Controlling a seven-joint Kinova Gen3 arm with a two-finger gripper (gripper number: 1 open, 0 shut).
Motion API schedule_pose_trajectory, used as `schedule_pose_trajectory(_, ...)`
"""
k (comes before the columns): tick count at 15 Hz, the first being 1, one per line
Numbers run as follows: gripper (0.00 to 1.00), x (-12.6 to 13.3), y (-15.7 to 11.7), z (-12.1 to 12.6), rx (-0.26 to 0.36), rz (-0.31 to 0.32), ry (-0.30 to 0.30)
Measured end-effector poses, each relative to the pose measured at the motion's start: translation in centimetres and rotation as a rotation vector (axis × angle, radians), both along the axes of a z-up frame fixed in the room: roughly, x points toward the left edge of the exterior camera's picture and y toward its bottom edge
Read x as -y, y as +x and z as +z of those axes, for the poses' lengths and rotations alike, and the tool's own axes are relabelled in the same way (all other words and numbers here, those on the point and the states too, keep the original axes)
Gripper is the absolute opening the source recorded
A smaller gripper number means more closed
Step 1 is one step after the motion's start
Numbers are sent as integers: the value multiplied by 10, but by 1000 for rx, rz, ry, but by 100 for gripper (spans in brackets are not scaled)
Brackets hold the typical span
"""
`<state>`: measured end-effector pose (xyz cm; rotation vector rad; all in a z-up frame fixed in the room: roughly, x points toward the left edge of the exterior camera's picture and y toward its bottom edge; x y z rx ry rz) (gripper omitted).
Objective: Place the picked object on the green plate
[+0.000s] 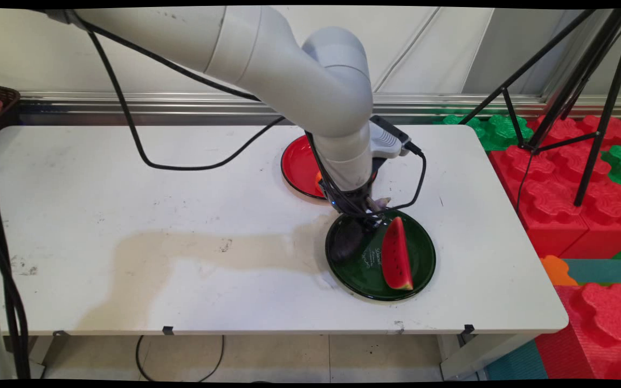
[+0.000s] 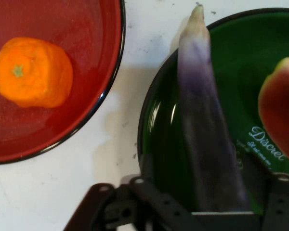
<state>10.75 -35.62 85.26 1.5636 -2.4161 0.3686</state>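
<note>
One risk: fingers (image 2: 221,202) pinching the eggplant (image 2: 204,120) near one end, so it could pivot and slip onto green plate (image 2: 156,125).

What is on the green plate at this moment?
On the green plate lie a watermelon slice and a purple eggplant, its tip past the rim. The gripper covers the eggplant's near end.

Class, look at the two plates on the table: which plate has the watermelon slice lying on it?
The green plate, nearer the camera, carries the watermelon slice and a purple eggplant by the gripper. The red plate behind it holds only an orange.
</note>
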Motion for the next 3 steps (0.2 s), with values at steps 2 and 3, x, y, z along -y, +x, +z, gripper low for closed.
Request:
schedule_pose_trajectory(2,100,1,-2,-2,0,-7,-7)
schedule_pose_trajectory(3,100,1,-2,-1,1,-13,-12)
